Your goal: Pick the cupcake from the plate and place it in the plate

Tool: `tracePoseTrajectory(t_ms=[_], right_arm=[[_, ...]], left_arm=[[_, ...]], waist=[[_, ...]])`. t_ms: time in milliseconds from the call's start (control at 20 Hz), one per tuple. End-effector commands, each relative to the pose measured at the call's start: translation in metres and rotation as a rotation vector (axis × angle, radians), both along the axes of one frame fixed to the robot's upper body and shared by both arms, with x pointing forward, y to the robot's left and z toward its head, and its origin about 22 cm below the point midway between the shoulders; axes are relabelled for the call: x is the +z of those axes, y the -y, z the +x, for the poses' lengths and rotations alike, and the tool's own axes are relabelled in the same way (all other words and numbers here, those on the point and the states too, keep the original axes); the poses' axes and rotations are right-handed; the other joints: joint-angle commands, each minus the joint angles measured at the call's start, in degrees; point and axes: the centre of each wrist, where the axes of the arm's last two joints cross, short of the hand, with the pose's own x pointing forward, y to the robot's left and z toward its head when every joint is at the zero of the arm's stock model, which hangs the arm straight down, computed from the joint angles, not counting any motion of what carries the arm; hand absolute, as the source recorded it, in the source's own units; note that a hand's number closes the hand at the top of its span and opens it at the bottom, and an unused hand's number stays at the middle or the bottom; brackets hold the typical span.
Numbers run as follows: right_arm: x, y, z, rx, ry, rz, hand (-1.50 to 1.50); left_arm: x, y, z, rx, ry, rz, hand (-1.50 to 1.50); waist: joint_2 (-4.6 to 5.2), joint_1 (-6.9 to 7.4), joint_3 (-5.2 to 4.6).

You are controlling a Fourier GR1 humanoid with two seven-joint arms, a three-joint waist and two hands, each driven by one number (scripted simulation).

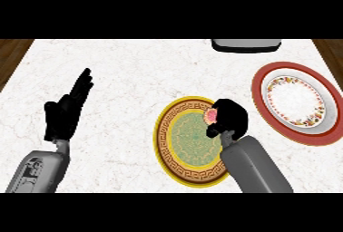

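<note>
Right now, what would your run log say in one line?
right hand: shut on cupcake | over: yellow plate | target: red plate | left hand: open, resting

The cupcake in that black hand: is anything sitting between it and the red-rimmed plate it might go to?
Nothing visible does. The right hand is curled round the cupcake over the yellow-rimmed plate. The red-rimmed plate lies just to its right, with only bare marble counter between the two. The dark object at the far edge sits off that path.

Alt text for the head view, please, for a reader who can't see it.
The right hand curls round a pink cupcake above a round gold-rimmed green plate on a white marble counter. A red-rimmed white floral plate lies to its right; the left hand rests open at left.
</note>
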Motion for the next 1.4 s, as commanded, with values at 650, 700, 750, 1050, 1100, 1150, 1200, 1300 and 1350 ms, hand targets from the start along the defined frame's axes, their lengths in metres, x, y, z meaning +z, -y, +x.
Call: tracePoseTrajectory(t_ms=[650, 700, 750, 1050, 1100, 1150, 1200, 1300, 1350], right_arm=[[0.015, 0.181, -0.006, 0.179, 0.201, -0.135, 1.50], [0.016, 0.203, -0.007, 0.185, 0.177, -0.177, 1.50], [0.018, 0.217, -0.011, 0.213, 0.177, -0.189, 1.50], [0.099, 0.295, -0.015, 0.393, 0.563, -0.133, 1.50], [0.108, 0.310, -0.018, 0.391, 0.619, -0.120, 1.50], [0.113, 0.324, -0.023, 0.415, 0.653, -0.100, 1.50], [0.117, 0.337, -0.029, 0.442, 0.685, -0.072, 1.50], [0.129, 0.359, -0.036, 0.511, 0.757, -0.021, 1.50], [0.145, 0.368, -0.037, 0.551, 0.801, 0.013, 1.50]], left_arm=[[-0.006, -0.013, -0.006, 0.058, -0.008, 0.002, 0.00], [-0.001, -0.017, -0.003, 0.061, -0.002, -0.005, 0.00], [-0.006, -0.018, -0.006, 0.072, -0.009, 0.011, 0.00], [-0.010, -0.022, -0.008, 0.102, -0.016, -0.010, 0.00], [-0.012, -0.024, -0.013, 0.082, -0.012, -0.014, 0.00], [-0.011, -0.019, -0.012, 0.089, -0.012, -0.014, 0.00], [-0.015, -0.022, -0.015, 0.078, -0.024, -0.023, 0.00], [-0.004, -0.027, -0.009, 0.081, 0.005, -0.007, 0.00], [-0.007, -0.013, -0.009, 0.045, -0.002, -0.011, 0.00]], waist=[[-0.48, -3.95, 0.35], [-0.05, -4.36, 0.49], [-0.02, -5.20, 0.61], [-0.30, -5.39, 0.74], [-0.50, -4.78, 0.78], [-0.21, -4.42, 0.80], [-0.21, -4.53, 0.74], [-0.05, -3.39, 0.72], [-0.03, -3.20, 0.65]])
